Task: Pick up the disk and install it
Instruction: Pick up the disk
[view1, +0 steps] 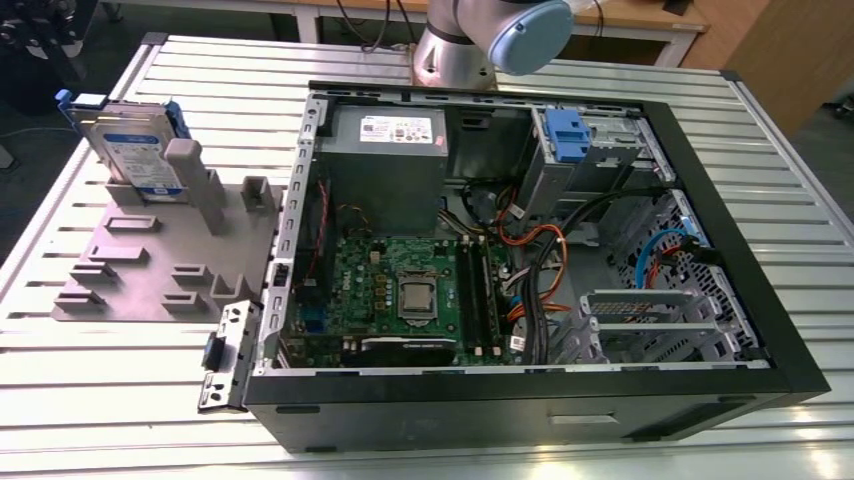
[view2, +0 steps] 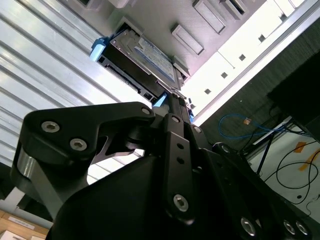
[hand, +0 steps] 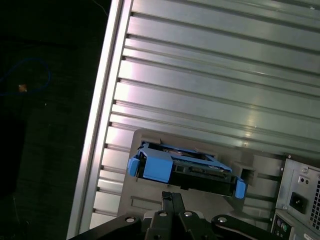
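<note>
Disk (view1: 134, 140) upright on edge in a grey rack (view1: 134, 260), on the table (view1: 107, 420), at the exterior view's left of the open case (view1: 534, 405) and apart from it. In the first wrist view, end effector (hand: 172, 196) near the disk, not touching, fingers drawn together, gripping nothing.

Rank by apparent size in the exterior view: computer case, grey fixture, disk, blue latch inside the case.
Largest to smallest:
1. computer case
2. grey fixture
3. disk, standing in the fixture
4. blue latch
The gaps are clear, with no ties.
</note>
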